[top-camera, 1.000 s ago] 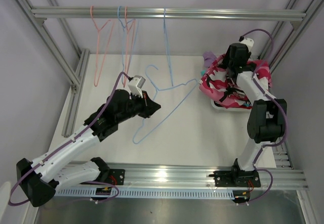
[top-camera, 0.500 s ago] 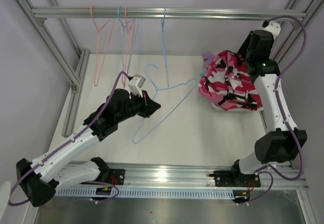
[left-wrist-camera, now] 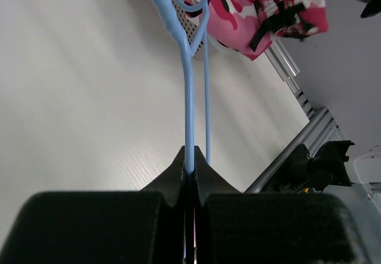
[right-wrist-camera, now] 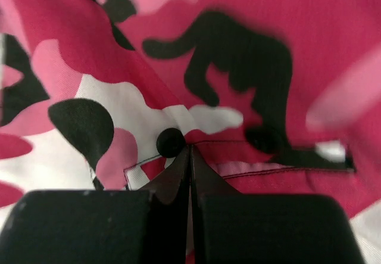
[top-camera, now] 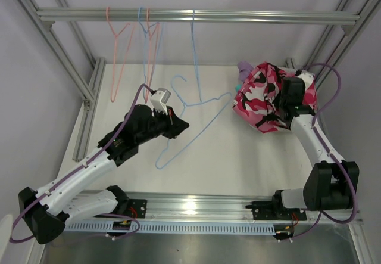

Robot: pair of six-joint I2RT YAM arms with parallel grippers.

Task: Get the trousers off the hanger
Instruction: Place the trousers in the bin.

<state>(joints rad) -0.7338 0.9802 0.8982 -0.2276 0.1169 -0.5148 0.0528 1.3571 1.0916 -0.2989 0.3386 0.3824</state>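
My left gripper (top-camera: 181,125) is shut on a shoulder wire of a light-blue hanger (top-camera: 202,127), which is bare and held aslant over the table. In the left wrist view the wire (left-wrist-camera: 189,109) runs straight out from between the closed jaws (left-wrist-camera: 190,168). The pink camouflage trousers (top-camera: 259,91) lie heaped at the back right. My right gripper (top-camera: 278,110) is down on that heap. In the right wrist view its jaws (right-wrist-camera: 190,151) are shut, tips against the camouflage cloth (right-wrist-camera: 238,37) beside a black button (right-wrist-camera: 171,142). No cloth shows between them.
A perforated white basket (left-wrist-camera: 190,34) sits under the heap, with a lilac cloth (top-camera: 244,68) poking out behind. Bare pink hangers (top-camera: 119,43) and blue hangers (top-camera: 193,55) hang from the overhead rail (top-camera: 238,17). Frame posts stand at both sides.
The right arm lifted off the heap, swung up and back, then came down onto the camouflage trousers, and its jaws closed. The left arm and hanger stayed still.
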